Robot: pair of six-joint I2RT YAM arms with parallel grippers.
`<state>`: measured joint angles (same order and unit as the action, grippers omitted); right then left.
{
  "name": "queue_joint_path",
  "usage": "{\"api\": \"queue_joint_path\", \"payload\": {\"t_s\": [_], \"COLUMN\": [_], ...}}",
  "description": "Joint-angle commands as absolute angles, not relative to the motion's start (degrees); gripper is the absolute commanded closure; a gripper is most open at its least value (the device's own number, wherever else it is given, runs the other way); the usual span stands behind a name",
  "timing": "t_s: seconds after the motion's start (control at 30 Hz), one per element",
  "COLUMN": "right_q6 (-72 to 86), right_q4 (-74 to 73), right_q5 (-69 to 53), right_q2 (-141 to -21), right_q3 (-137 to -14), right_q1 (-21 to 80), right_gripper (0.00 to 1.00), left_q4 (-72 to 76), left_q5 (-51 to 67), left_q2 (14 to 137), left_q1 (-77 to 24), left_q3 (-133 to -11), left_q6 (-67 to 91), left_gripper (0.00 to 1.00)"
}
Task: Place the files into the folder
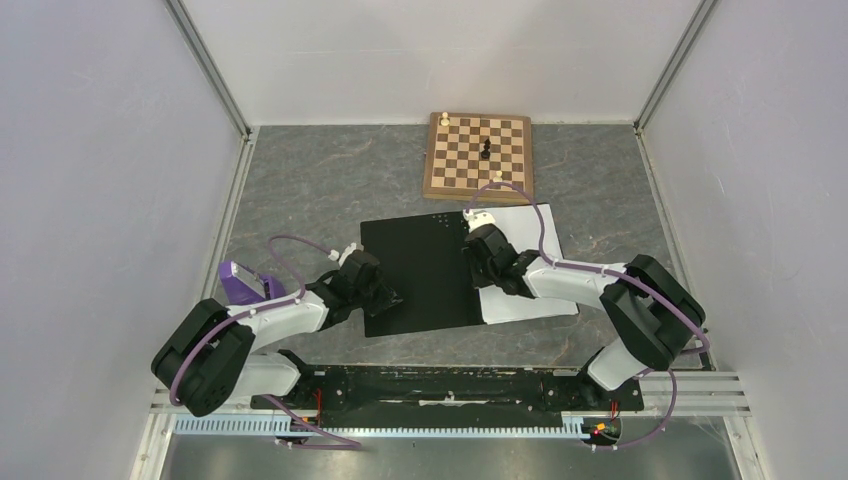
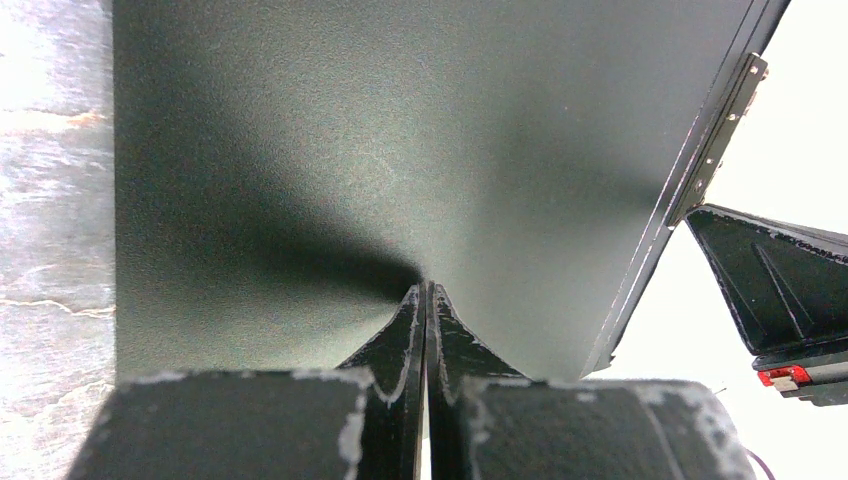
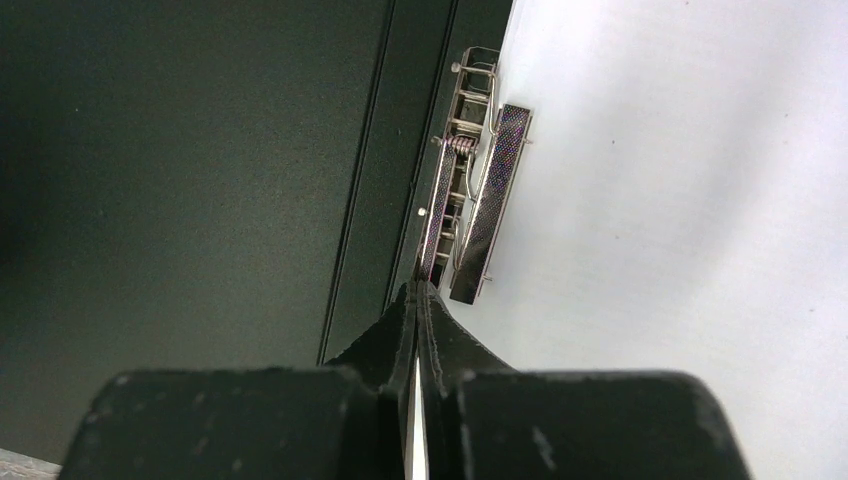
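**A:** From the top camera, where is everything?

**B:** The folder (image 1: 420, 260) lies open in the middle of the frame, black inside up. The files (image 1: 528, 306) lie on its right half, white against the grey table (image 1: 320, 180). A chessboard (image 1: 478, 155) sits at top centre and a purple metronome (image 1: 240, 283) at the left, beside the left arm.

**A:** And the grippers?

**B:** The left gripper (image 1: 385, 293) is over the folder's lower-left corner. The right gripper (image 1: 480, 250) is at the spine, on the left edge of the files.

**A:** What does the left wrist view show?

**B:** The left gripper (image 2: 427, 290) has its fingers pressed together with nothing between them. Its tips rest on the black cover, which fills most of the frame. The clip (image 2: 715, 140) runs along the upper right, with white paper beyond it.

**A:** And the right wrist view?

**B:** The right gripper (image 3: 415, 290) is also closed and holds nothing. Its tips are at the spine, just below the metal clip (image 3: 470, 200). The black cover is to the left and the files (image 3: 680, 200) to the right.
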<state>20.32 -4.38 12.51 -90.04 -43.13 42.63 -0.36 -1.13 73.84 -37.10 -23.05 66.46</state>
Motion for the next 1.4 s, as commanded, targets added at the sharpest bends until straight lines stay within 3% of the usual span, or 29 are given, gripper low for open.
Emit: {"api": "queue_joint_path", "payload": {"t_s": [0.0, 1.13, 1.37], "right_q6": [18.7, 17.9, 16.6], "right_q4": [-13.7, -17.7, -19.1], "right_q5": [14.6, 14.7, 17.9], "right_q2": [-91.7, -89.2, -89.9], "right_q3": [-42.7, -49.7, -54.3], "right_q1": [42.0, 42.0, 43.5], "right_gripper": [1.0, 1.0, 0.79], "left_q4": [-10.2, -11.8, -14.0], "left_q5": [-3.9, -4.8, -3.9], "left_q2": [77.1, 75.1, 74.0], "left_q1": [-38.0, -38.0, -38.0], "left_q3": [-19.2, -19.6, -22.6], "left_q6": [66.9, 66.0, 62.2], "left_gripper": [0.98, 0.98, 0.97]}}
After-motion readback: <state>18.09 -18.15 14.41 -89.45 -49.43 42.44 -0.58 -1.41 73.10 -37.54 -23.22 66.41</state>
